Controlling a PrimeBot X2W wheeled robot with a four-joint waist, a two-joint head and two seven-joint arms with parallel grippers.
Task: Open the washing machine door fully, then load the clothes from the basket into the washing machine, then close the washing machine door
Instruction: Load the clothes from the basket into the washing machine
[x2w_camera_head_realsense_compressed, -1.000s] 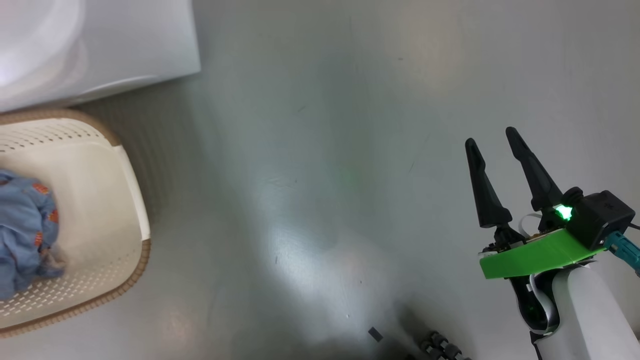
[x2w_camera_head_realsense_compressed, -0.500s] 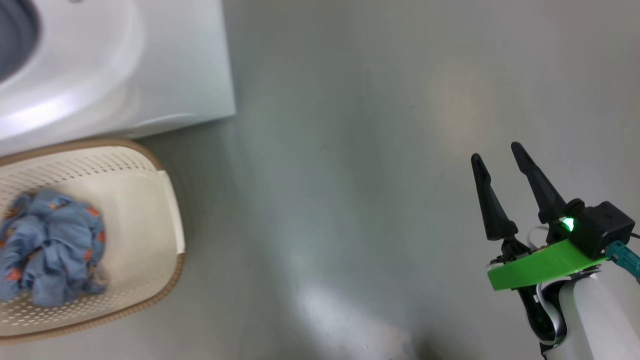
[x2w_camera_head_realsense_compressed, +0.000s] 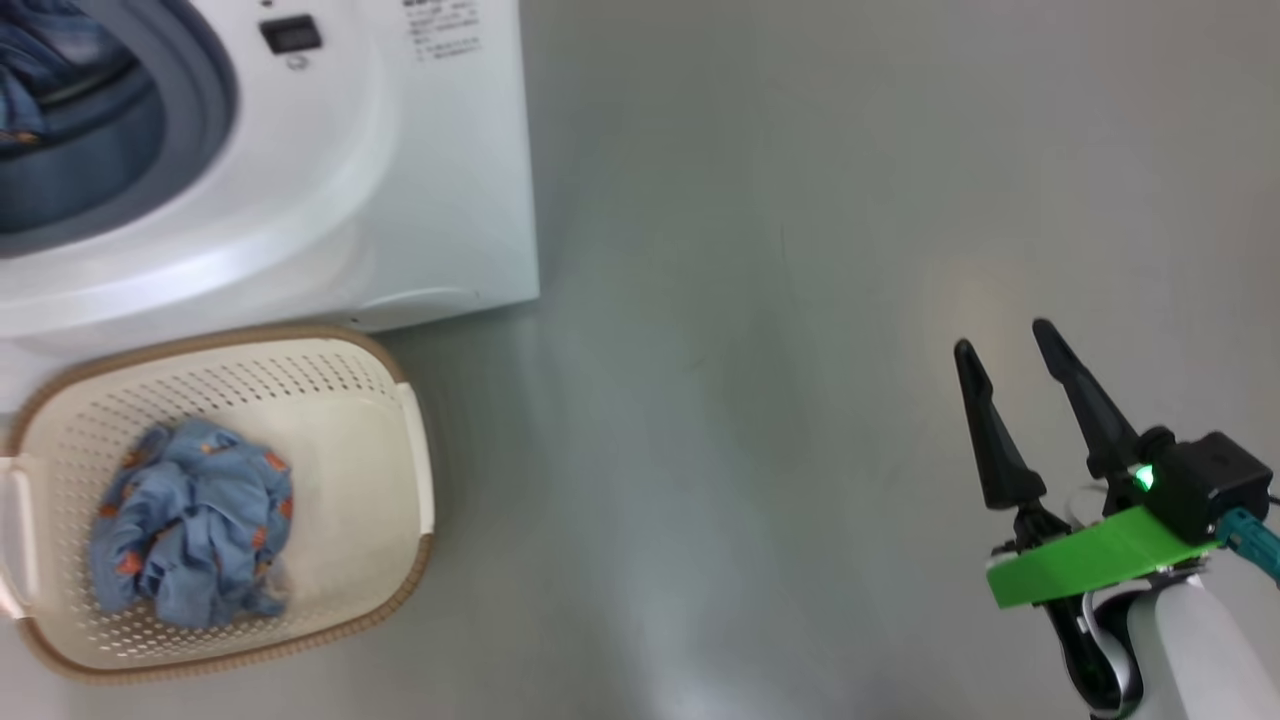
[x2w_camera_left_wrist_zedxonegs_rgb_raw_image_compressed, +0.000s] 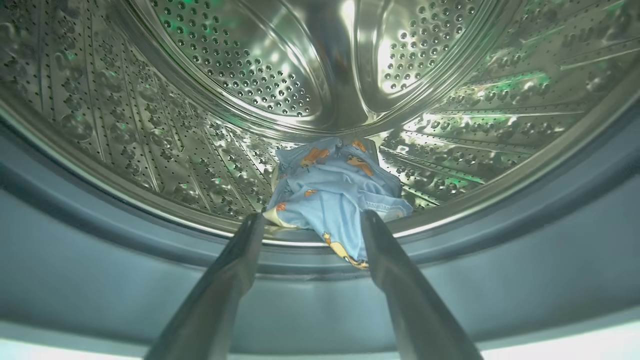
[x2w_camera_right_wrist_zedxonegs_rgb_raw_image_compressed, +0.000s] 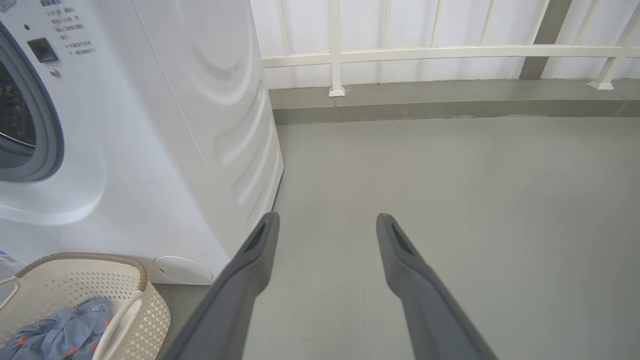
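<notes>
Loading step. My left gripper (x2w_camera_left_wrist_zedxonegs_rgb_raw_image_compressed: 311, 216) is at the washing machine (x2w_camera_head_realsense_compressed: 400, 200) mouth, fingers spread, holding nothing. One clothes bundle (x2w_camera_left_wrist_zedxonegs_rgb_raw_image_compressed: 335, 185) lies just inside the drum (x2w_camera_left_wrist_zedxonegs_rgb_raw_image_compressed: 250, 75), corner over the lip. My right gripper (x2w_camera_head_realsense_compressed: 1004, 336) is spread, idle beside the machine. Next: back out, fetch the 2nd bundle (x2w_camera_head_realsense_compressed: 190, 530) from the basket (x2w_camera_head_realsense_compressed: 410, 420) at the machine's front.

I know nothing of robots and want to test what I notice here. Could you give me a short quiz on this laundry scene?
1. True or false: a blue garment lies in the drum, just beyond the left gripper.
2. How many blue bundles lie in the basket? A) none B) one C) three
3. Fill in: the right gripper, over the floor, has its jaws ____.
Key: 1 true; 2 B; 3 open.
</notes>
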